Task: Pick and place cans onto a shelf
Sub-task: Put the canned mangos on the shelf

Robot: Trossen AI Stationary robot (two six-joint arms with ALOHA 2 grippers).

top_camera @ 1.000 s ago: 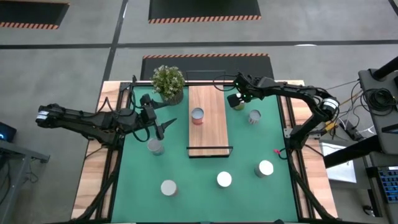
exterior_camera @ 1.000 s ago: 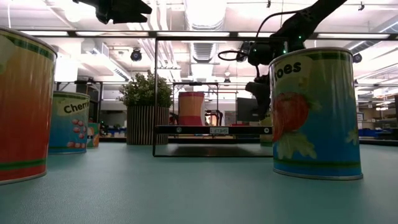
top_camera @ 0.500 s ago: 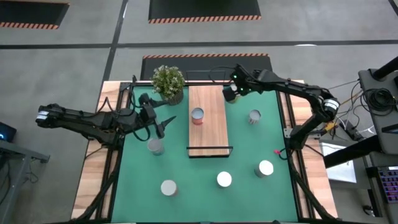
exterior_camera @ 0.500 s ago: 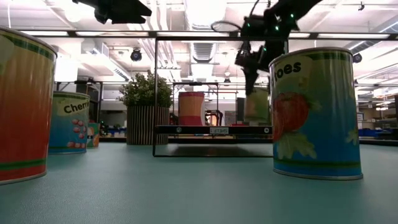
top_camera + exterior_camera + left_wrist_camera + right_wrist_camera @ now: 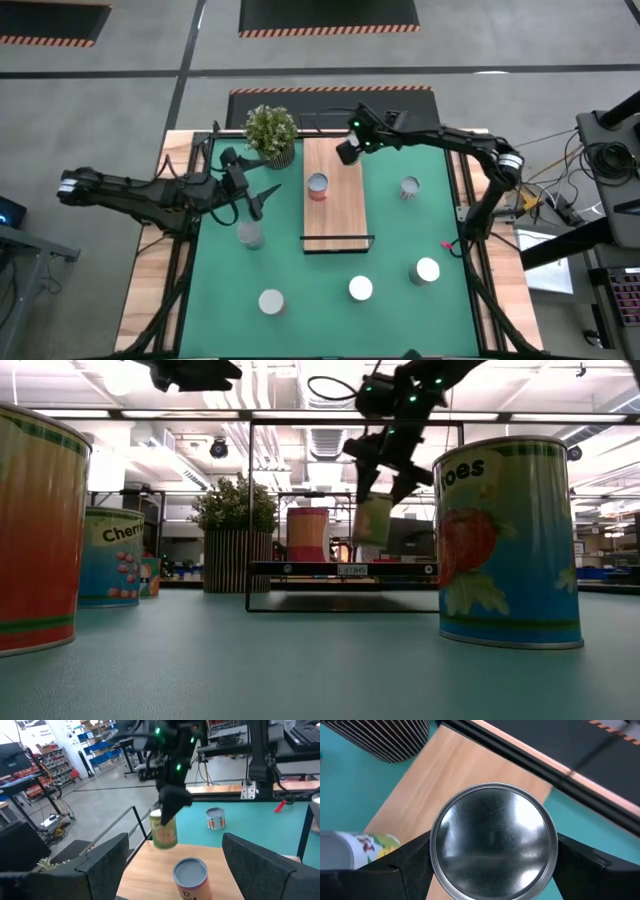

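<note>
High view: the right gripper point(image 5: 347, 152), clamped on a green-labelled can point(image 5: 372, 519), has been carried from beside the shelf point(image 5: 335, 215) to above its far right edge; the can is held tilted, clear of the board; bare board is left beyond the red can point(image 5: 318, 186); the left gripper point(image 5: 262, 201) is held open over the mat point(image 5: 320, 275).

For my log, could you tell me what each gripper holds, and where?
The right gripper clamps a can by its sides near the top; the left gripper holds nothing.
</note>
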